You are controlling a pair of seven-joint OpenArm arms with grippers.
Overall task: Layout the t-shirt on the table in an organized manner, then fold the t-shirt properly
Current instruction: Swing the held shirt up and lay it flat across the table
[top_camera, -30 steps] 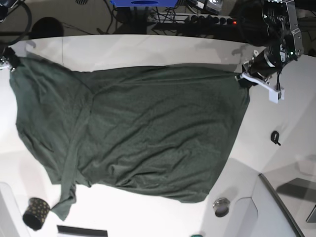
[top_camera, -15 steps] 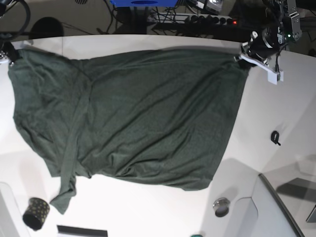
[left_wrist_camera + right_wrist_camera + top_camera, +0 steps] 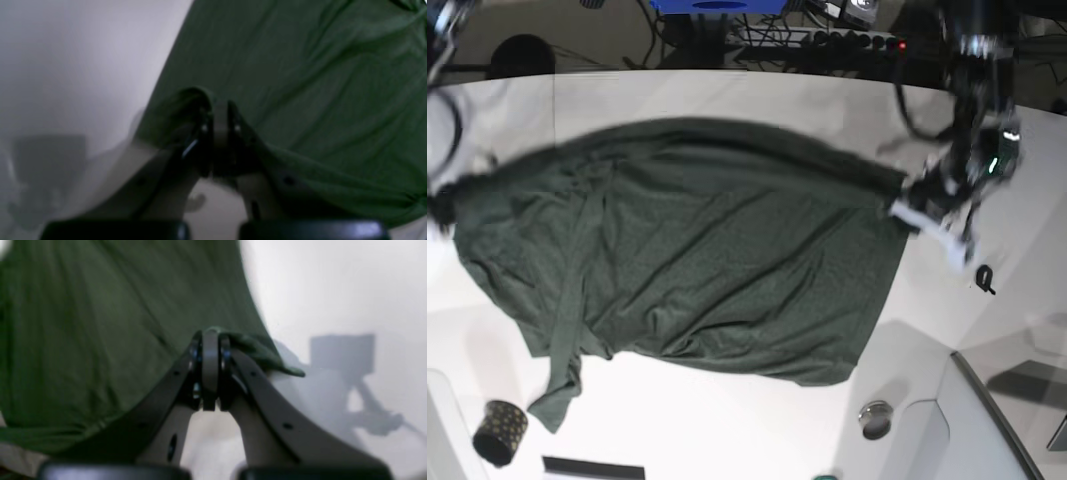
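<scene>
The dark green t-shirt (image 3: 727, 270) lies spread over the white table (image 3: 727, 95), with its far edge raised and slack between my two grippers. At the right of the base view my left gripper (image 3: 899, 207) is shut on one corner of the shirt. The left wrist view shows that gripper (image 3: 218, 111) pinching a fold of the t-shirt (image 3: 300, 83). My right gripper (image 3: 441, 208), blurred at the base view's left edge, is shut on the other corner. In the right wrist view this gripper (image 3: 210, 338) clamps the t-shirt (image 3: 100, 323) at its hem.
A dark dotted cup (image 3: 499, 432) stands at the front left, near a hanging sleeve. A small black clip (image 3: 985, 279) and a round metal lid (image 3: 876, 419) lie at the right, beside a grey panel (image 3: 997, 420). Cables and a power strip (image 3: 847, 40) run behind the table.
Both grippers first carried the shirt's far edge toward the back of the table, then swung it back toward the front. The edge now sags in an arc and the base view is motion-blurred.
</scene>
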